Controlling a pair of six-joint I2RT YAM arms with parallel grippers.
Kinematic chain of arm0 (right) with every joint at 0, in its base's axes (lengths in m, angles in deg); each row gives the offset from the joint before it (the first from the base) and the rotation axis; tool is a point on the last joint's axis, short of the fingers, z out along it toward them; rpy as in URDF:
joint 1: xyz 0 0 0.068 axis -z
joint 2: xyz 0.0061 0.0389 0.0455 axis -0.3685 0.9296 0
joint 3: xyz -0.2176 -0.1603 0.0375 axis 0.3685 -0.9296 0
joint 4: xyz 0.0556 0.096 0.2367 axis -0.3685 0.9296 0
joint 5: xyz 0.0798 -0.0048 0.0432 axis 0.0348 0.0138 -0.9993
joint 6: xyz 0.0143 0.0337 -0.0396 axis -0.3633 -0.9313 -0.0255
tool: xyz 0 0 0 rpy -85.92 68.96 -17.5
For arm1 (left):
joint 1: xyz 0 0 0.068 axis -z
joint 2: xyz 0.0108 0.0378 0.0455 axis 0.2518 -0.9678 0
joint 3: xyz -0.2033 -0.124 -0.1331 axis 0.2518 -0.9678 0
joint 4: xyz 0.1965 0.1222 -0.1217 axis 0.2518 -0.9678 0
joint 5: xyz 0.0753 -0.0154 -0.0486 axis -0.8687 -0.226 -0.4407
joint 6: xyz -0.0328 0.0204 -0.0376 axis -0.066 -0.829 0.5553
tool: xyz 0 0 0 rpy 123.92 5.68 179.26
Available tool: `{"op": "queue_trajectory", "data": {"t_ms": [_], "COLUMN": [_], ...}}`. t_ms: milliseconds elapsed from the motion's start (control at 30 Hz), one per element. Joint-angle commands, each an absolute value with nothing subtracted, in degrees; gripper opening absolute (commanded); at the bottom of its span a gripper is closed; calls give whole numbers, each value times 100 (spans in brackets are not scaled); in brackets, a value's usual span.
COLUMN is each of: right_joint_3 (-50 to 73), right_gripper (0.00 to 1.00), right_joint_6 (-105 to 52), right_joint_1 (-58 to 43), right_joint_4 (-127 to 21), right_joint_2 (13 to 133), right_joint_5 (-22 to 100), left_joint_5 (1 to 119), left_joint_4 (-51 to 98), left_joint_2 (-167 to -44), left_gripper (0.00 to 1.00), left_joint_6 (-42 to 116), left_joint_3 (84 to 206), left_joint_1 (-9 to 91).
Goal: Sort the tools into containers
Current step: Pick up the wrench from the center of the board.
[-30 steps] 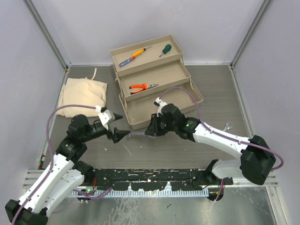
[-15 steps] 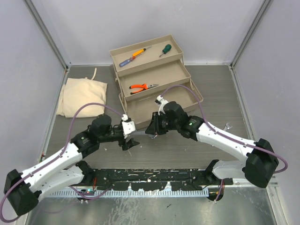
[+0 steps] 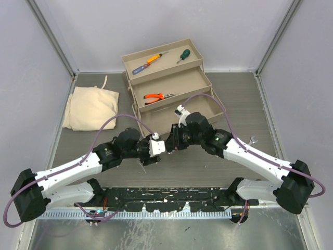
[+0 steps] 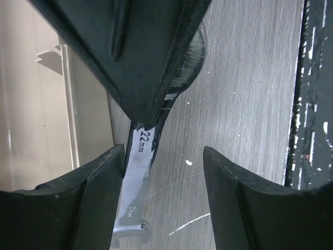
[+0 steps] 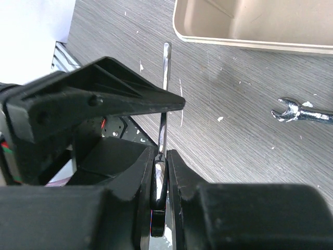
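The 22 mm wrench [image 4: 139, 172] is pinched at 1 end between the closed fingers of my right gripper [image 5: 160, 172]. It sits over the middle of the table [image 3: 239, 94], just in front of the toolbox [image 3: 182, 82]. My left gripper [image 4: 162, 159] meets it from the left side with its jaws standing apart and the wrench's free end between them. That end lies close against 1 finger [image 4: 99, 192] and clear of the other, so I have no grip there. In the toolbox, the pliers [image 3: 156, 96] lie in the middle tray. A green-handled screwdriver [image 3: 183, 55] and an orange-handled screwdriver [image 3: 154, 58] lie in the top tray at the far edge. A 2nd wrench [image 3: 253, 139] lies flat near the table's right edge, and a cream cloth bag [image 3: 91, 107] rests by the left edge.
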State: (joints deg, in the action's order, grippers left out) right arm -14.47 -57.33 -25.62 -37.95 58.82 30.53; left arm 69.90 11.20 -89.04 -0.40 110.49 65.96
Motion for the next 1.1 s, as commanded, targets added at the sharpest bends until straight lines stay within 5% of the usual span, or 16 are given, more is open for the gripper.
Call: {"op": "queue_trajectory", "data": {"t_ms": [0, 400, 533, 667, 1067], "right_joint_3": [-977, -935, -655, -450, -935], "right_gripper": [1, 1, 35, 55, 61], "right_joint_6": [-5927, -5877, -5611, -5448, -5602], "right_joint_1": [-2515, -2487, -2483, -2482, -2478], "right_joint_4": [-4317, -4133, -3657, -3278, -2033], "right_joint_2": [5539, 5453, 5395, 5180, 3766], "right_joint_5": [2764, 2923, 3497, 4286, 7439], "left_joint_5": [6757, 6431, 6320, 6409, 5959], "left_joint_4": [1465, 1375, 1222, 1076, -497], "left_joint_2": [-8964, -8891, -8757, -8558, -9403], "left_gripper": [58, 0, 0, 0, 0], "left_joint_6": [-338, -405, -405, -429, -371], "left_joint_3": [11162, 11259, 11288, 11322, 13193], "left_joint_1": [6714, 6728, 6723, 6724, 6717]}}
